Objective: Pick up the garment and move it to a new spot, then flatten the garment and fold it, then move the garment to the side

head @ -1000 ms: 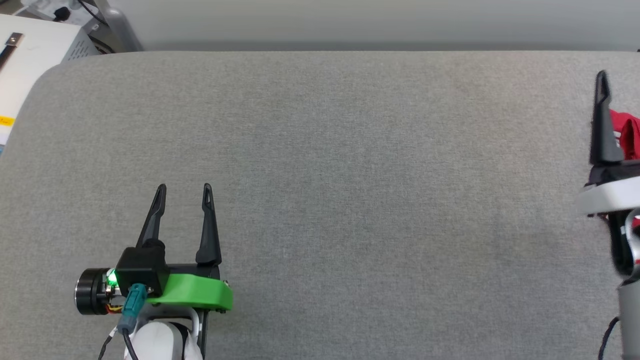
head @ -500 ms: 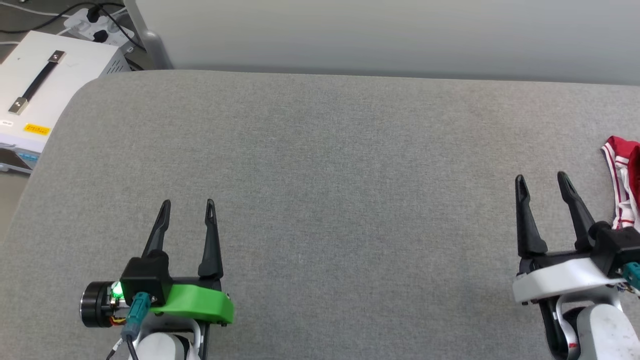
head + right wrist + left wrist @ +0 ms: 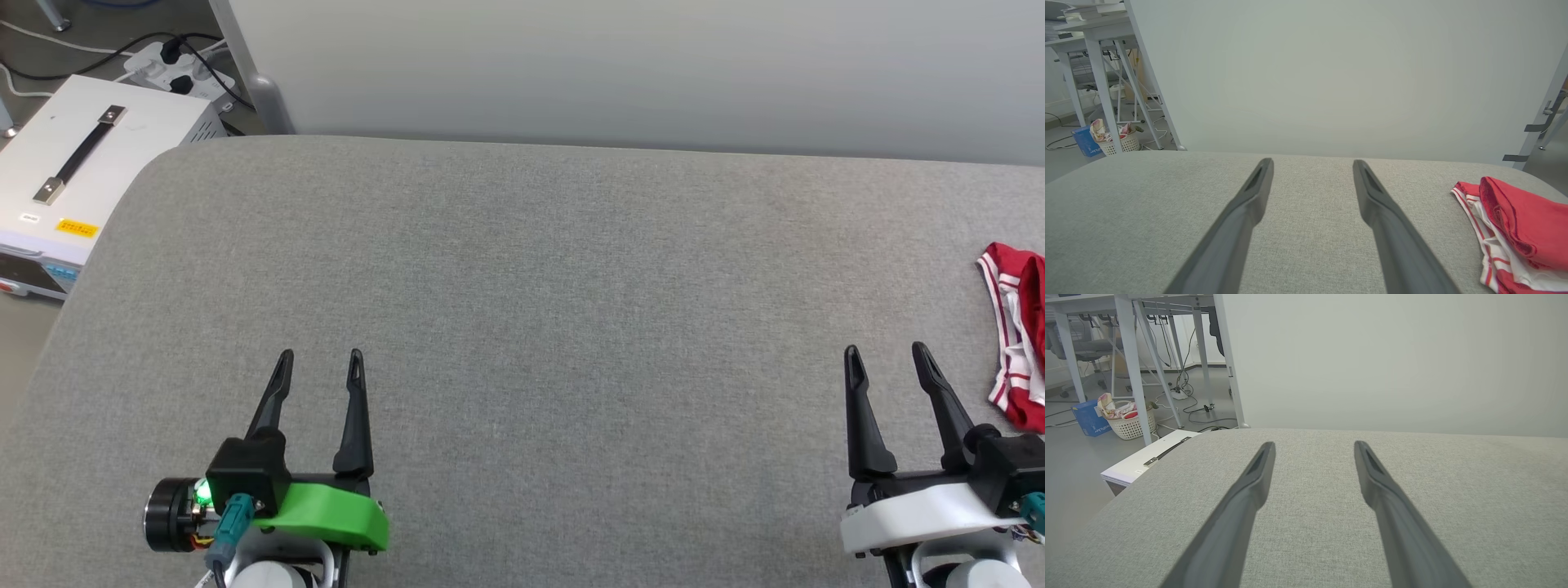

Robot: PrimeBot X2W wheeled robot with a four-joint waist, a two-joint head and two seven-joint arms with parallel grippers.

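The garment (image 3: 1016,327), red with white and red-striped trim, lies bunched at the right edge of the grey table (image 3: 571,286); the right wrist view shows it folded over at the lower right (image 3: 1519,228). My right gripper (image 3: 886,359) stands open just left of the garment, apart from it, with nothing between its fingers (image 3: 1310,163). At the lower left my left gripper (image 3: 320,359) is open over bare cloth, its fingers empty (image 3: 1312,445).
A white case with a black handle (image 3: 73,171) stands on the floor past the table's left corner, cables and a power strip (image 3: 175,73) behind it. A pale wall panel (image 3: 653,73) runs along the table's far edge. A laundry basket (image 3: 1128,420) sits under desks.
The head camera has turned and tilted, shifting the whole picture. My right gripper, raised by the garment a second ago, has moved left and down, clear of the cloth.
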